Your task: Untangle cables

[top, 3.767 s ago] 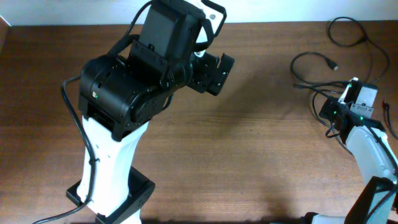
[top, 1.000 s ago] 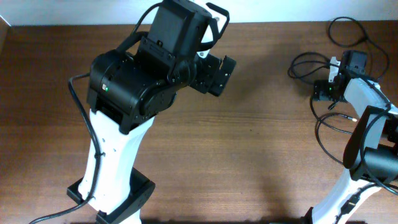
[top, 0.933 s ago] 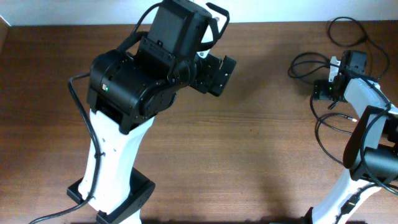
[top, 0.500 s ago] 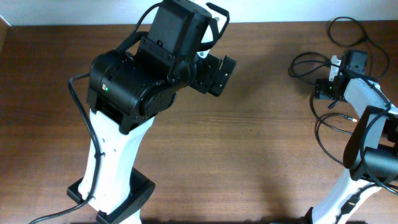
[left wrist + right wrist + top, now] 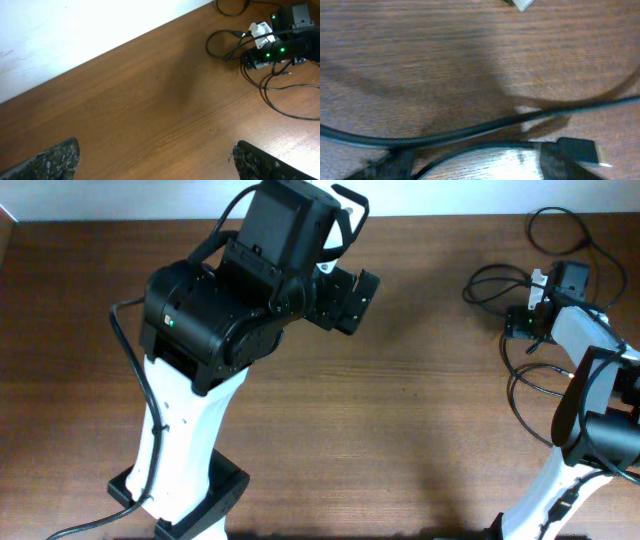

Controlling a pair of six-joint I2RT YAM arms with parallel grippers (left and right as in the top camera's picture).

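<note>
Black cables [image 5: 497, 272] lie in tangled loops at the table's far right, with another loop [image 5: 556, 240] behind and one [image 5: 530, 385] nearer the front. My right gripper [image 5: 518, 325] is down among them. In the right wrist view it [image 5: 480, 167] hovers just above the wood, jaws apart, with a thick black cable [image 5: 470, 131] running across just ahead of the fingertips and a thinner arc [image 5: 485, 146] between them. Nothing is gripped. My left gripper [image 5: 350, 298] hangs high over the table's middle, wide open and empty [image 5: 160, 169]. It looks across at the cables [image 5: 225, 37].
The left arm's bulky black body [image 5: 220, 310] and white base [image 5: 180, 470] stand over the left half of the table. The back edge of the table meets a white wall [image 5: 75, 30]. A small white piece [image 5: 522, 5] lies beyond the cable.
Since the earliest frame the right arm has swung back toward the cable loops. Over the last second its jaws have narrowed a little. The left arm has stayed still.
</note>
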